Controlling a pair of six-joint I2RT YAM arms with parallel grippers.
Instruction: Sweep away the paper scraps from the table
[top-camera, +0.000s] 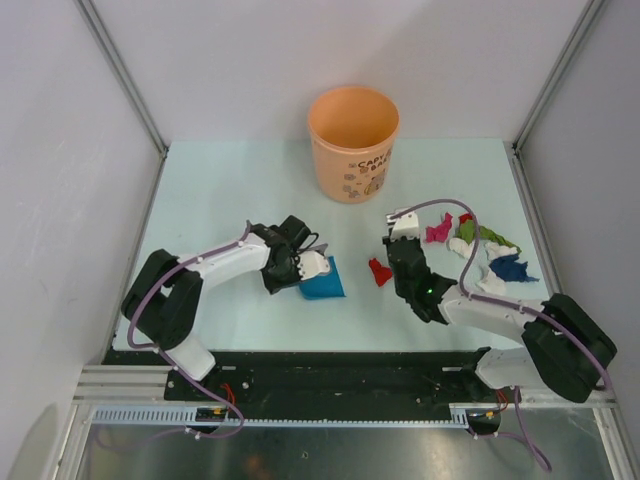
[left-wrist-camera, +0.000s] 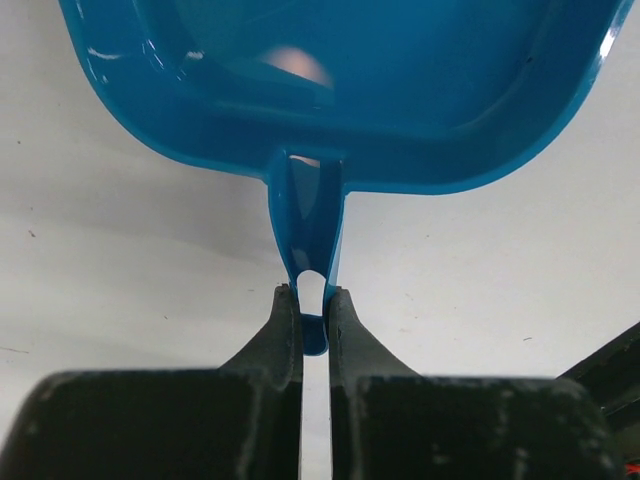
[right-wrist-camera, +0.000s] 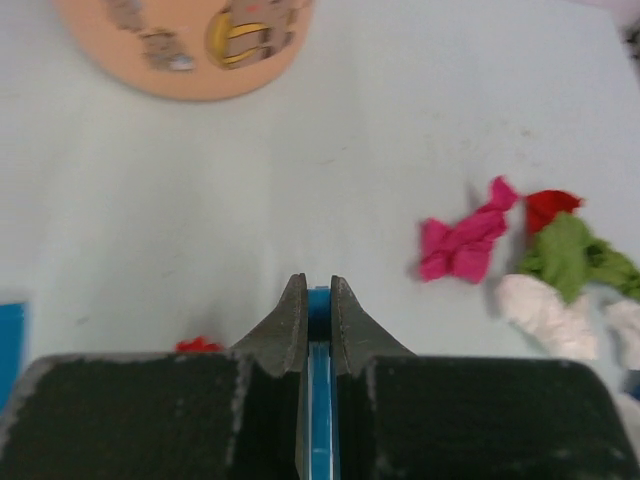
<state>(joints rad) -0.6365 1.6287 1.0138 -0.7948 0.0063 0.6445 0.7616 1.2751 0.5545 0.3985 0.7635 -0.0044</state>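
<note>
The paper scraps lie on the pale green table (top-camera: 220, 190): a red one (top-camera: 379, 271) mid-table, and a magenta (top-camera: 437, 233), green (top-camera: 490, 237), white (top-camera: 460, 245) and blue one (top-camera: 510, 268) to the right. My left gripper (top-camera: 303, 272) is shut on the handle (left-wrist-camera: 308, 240) of the blue dustpan (top-camera: 322, 282), whose pan (left-wrist-camera: 330, 90) rests on the table. My right gripper (top-camera: 402, 245) is shut on a thin blue brush handle (right-wrist-camera: 319, 400), between the red scrap and the magenta scrap (right-wrist-camera: 460, 245). The brush head is hidden.
An orange bucket (top-camera: 353, 140) stands at the back centre; its base shows in the right wrist view (right-wrist-camera: 190, 45). Grey walls close in the left, back and right. A black and metal rail (top-camera: 330, 375) runs along the near edge.
</note>
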